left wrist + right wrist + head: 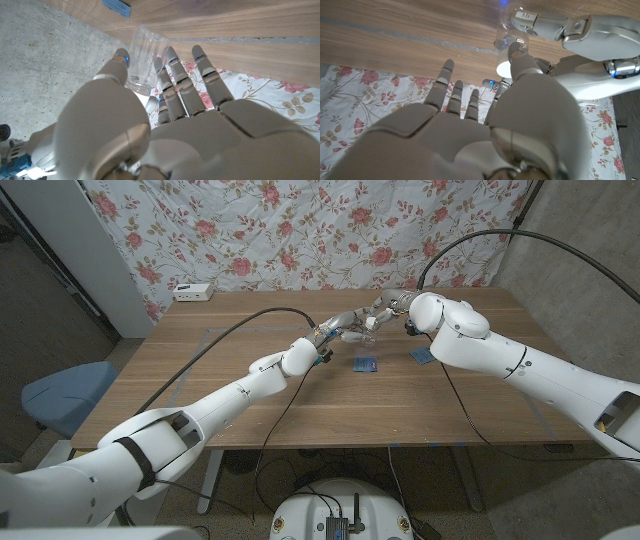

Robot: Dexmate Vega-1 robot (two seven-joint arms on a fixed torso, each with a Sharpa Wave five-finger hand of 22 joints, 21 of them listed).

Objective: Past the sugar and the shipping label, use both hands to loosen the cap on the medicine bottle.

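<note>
A clear plastic bottle (142, 57) with a white cap (504, 64) is held between the two hands over the far middle of the wood-grain tabletop (250, 400). The left hand (335, 330) grasps its transparent body between thumb and fingers. The right hand (385, 308) meets it from the right, thumb on the cap; its other fingers (451, 90) are spread. Two small flat blue packets (366, 364) lie just nearer, on the tabletop. A floral cloth (300, 230) hangs behind.

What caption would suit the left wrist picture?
Robot's left hand grips a clear bottle above the wooden table.
</note>
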